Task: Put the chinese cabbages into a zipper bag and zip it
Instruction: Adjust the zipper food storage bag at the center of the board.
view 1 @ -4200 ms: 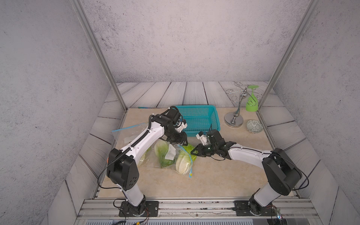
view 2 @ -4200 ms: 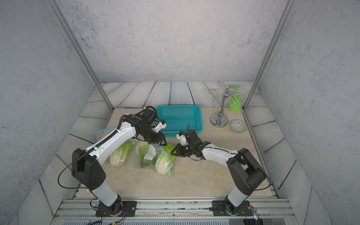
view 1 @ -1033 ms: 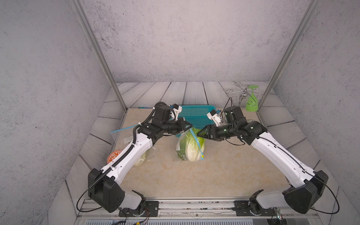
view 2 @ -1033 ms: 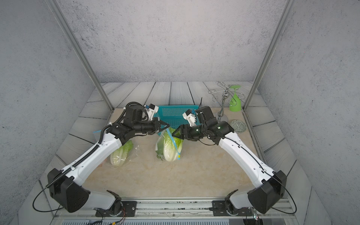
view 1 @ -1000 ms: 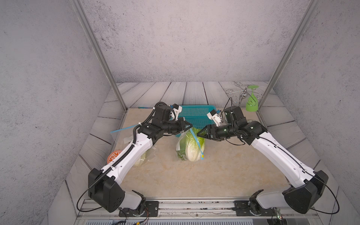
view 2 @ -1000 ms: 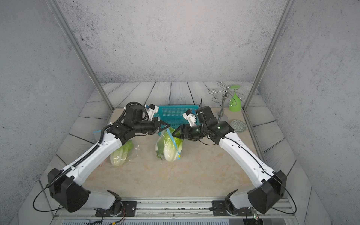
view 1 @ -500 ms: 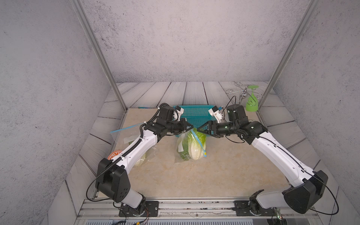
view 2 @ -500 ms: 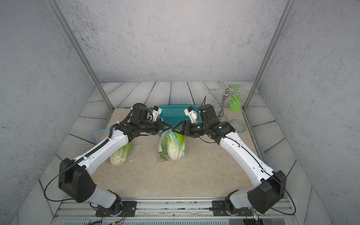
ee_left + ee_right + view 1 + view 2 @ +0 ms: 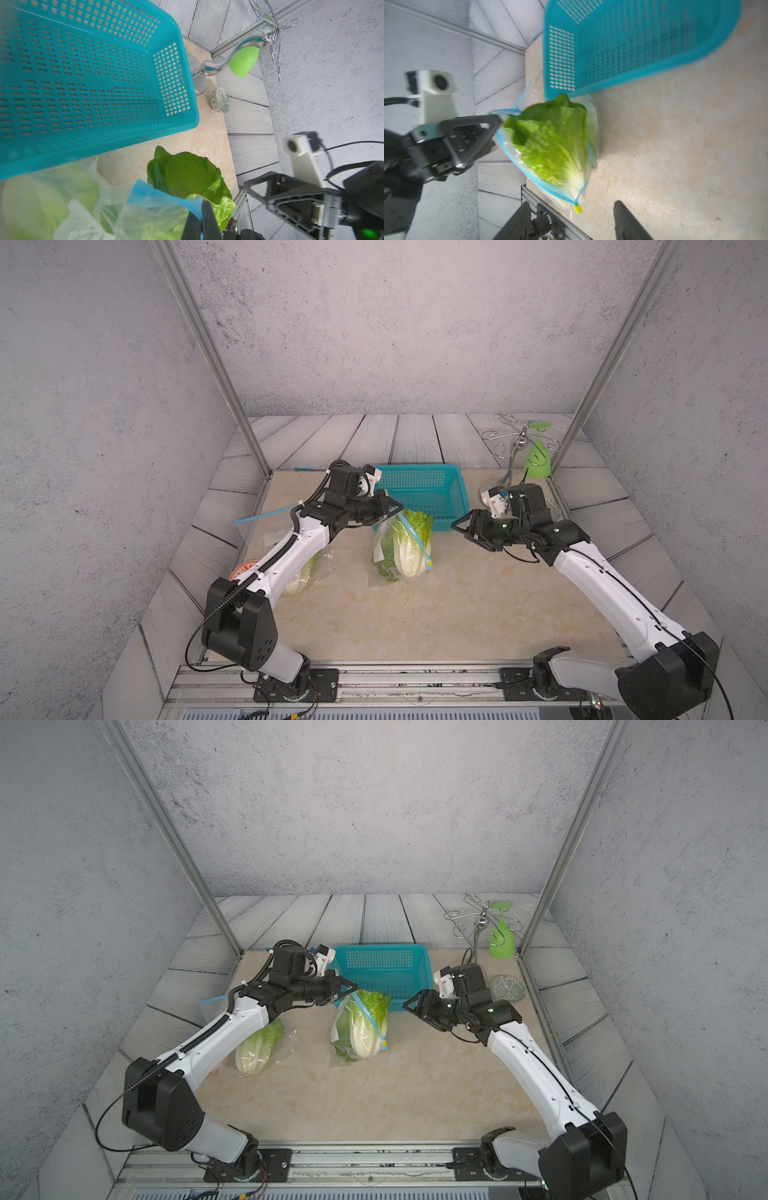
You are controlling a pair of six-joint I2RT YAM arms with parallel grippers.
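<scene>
In both top views the left arm rises from its base at the lower left and stretches toward the frame centre with its wrist level. The left gripper [image 9: 397, 510] is pressed together on the blue zip edge of the zipper bag [image 9: 384, 547]. The bag hangs from that pinch, just in front of the basket [image 9: 415, 485].

The right arm reaches in from the lower right. The right gripper [image 9: 457, 526] points left at the bag but stays apart from it, jaws spread and empty. Its fingers [image 9: 521, 220] stand wide in the wrist view.

There are three chinese cabbages [image 9: 361, 1040]. Two stand in the held bag. A third head [image 9: 257, 1048] lies left of centre under the left forearm, on a second clear bag [image 9: 286, 1044].

Also visible are one teal basket, one green goblet [image 9: 537, 462] on one chrome rack [image 9: 482, 919], and one patterned bowl [image 9: 509, 990].
</scene>
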